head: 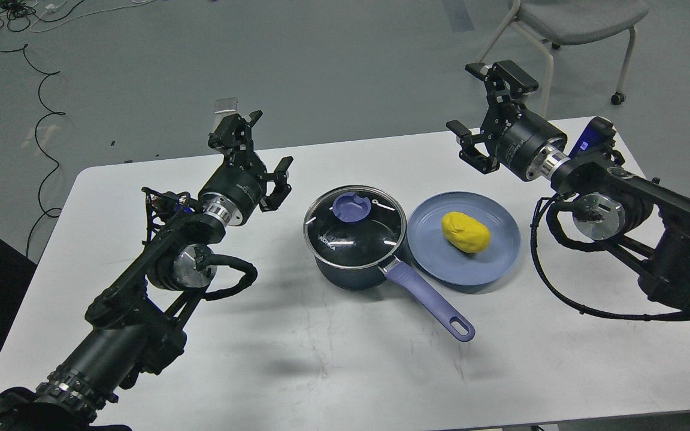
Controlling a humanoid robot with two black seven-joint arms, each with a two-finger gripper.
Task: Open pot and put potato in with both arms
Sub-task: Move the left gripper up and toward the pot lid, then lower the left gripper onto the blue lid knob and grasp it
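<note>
Head view: my saucepan (pixel 354 263) sits mid-table (pixel 321 371), glass lid (pixel 354 226) on, lavender handle (pixel 429 302) pointing toward me and right. Just beside it, the yellow potato (pixel 466 231) lies in the blue plate (pixel 435 263), long axis slanting from far-left to near-right. My left gripper (pixel 258 158) and right gripper (pixel 489 114) hover with fingers apart, holding nothing.

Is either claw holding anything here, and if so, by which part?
Nothing is held. The left claw and right claw are both open, apart from the lidded pot and the potato.
</note>
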